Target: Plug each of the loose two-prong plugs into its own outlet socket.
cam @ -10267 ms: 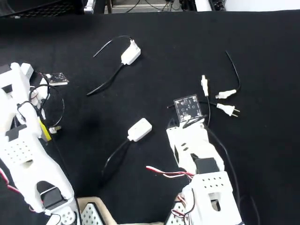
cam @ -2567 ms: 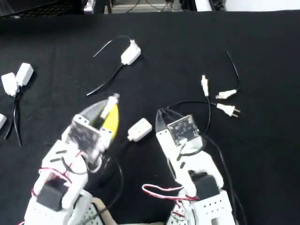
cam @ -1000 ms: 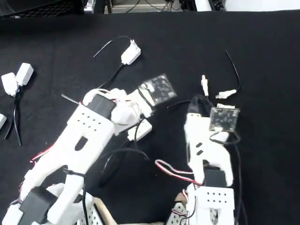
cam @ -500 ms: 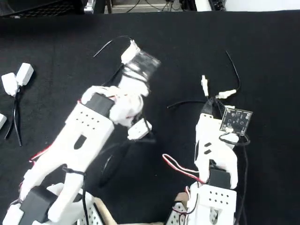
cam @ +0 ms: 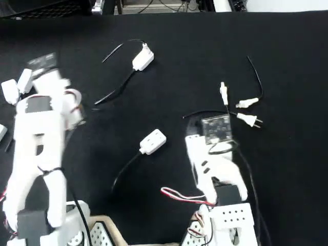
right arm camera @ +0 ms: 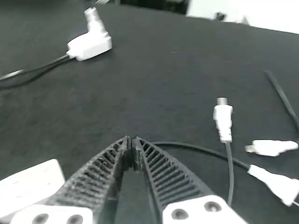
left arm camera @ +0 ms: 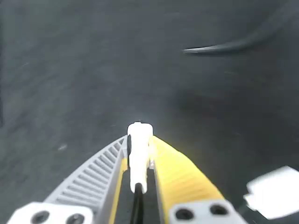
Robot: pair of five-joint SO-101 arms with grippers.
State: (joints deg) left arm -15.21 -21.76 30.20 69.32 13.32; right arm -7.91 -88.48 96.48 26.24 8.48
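My left gripper (left arm camera: 138, 140) has a grey and a yellow finger shut on a small white plug (left arm camera: 138, 156), whose black cord runs back between them. It hangs above the black table, with a white socket block (left arm camera: 273, 191) close by. In the high view the left arm (cam: 38, 133) stands at the table's left side, near two white socket blocks (cam: 18, 84). My right gripper (right arm camera: 131, 145) is shut with nothing in it, short of three loose white plugs (right arm camera: 223, 121) (right arm camera: 271, 147) (right arm camera: 275, 182). Two more sockets (cam: 142, 60) (cam: 152, 142) lie mid-table.
Thin black cords trail from each socket and plug across the black cloth (cam: 169, 92). The right arm (cam: 215, 164) stands at the near middle, with a socket (right arm camera: 28, 186) beside its fingers. Open cloth lies between the two arms.
The left arm has swung from the nearer mid-table socket to the table's left side, carrying the plug. The right arm has drawn back leftward from the loose plugs.
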